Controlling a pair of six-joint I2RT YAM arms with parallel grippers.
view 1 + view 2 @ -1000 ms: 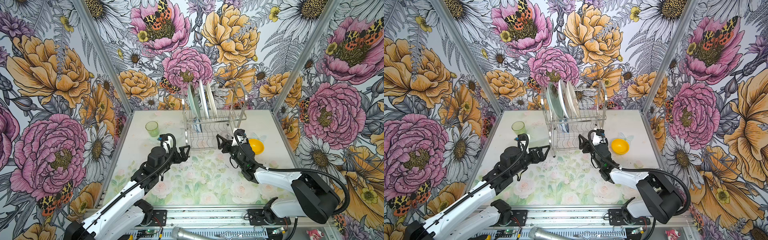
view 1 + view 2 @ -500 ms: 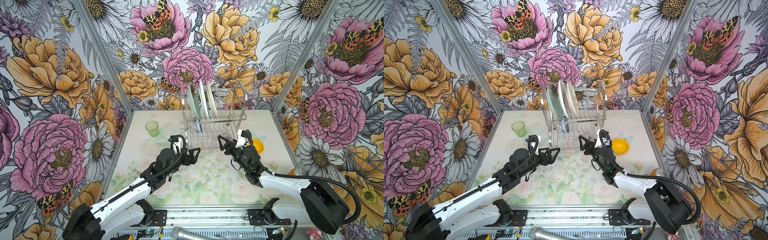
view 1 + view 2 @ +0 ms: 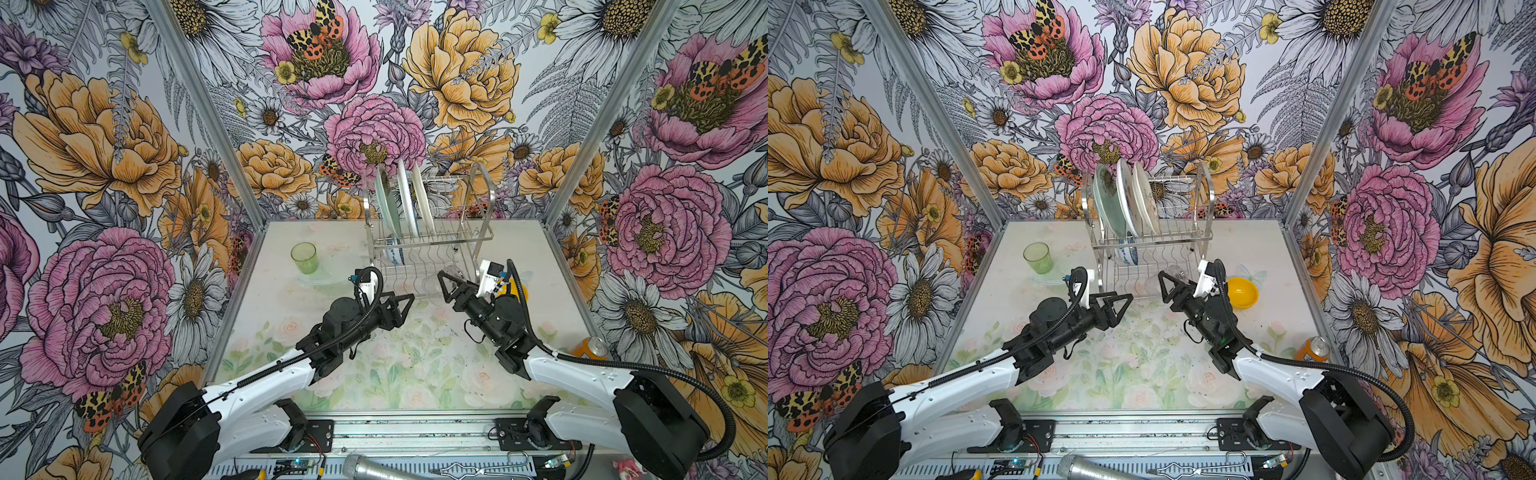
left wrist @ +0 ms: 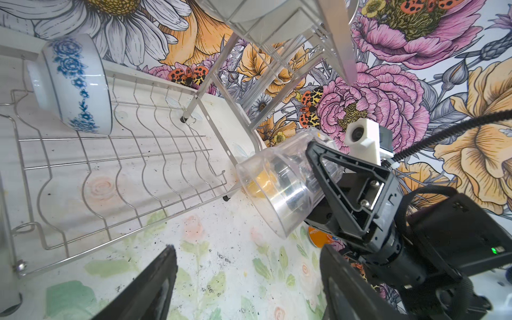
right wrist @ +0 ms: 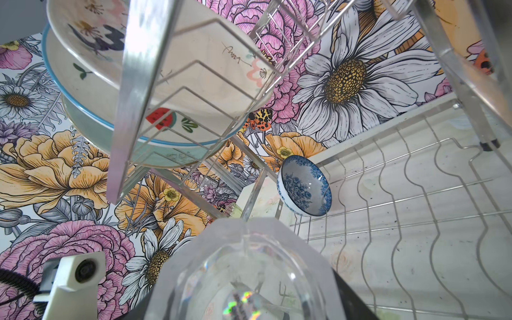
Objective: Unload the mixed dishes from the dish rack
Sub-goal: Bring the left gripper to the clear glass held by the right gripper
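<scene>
Two claws, one load. My right claw [image 3: 443, 287] is clamped on the clear plastic tumbler [image 4: 282, 188], held sideways just outside the front corner of the chrome wire dish rack [image 4: 336, 41]. It has barely shifted this past second. My left claw [image 3: 405, 301], empty with jaws apart, has swung in to face it. I read that as a handover. The blue-and-white patterned bowl [image 4: 74, 83] and three upright plates [image 3: 399, 203] remain racked.

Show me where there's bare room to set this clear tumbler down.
Widest bare table lies front centre, between the two arms. A smaller patch sits rear right, bordered by the dish rack, the yellow bowl and the back wall. Crowded: the rack's front, where the left claw and the right claw, holding the clear tumbler, meet.
</scene>
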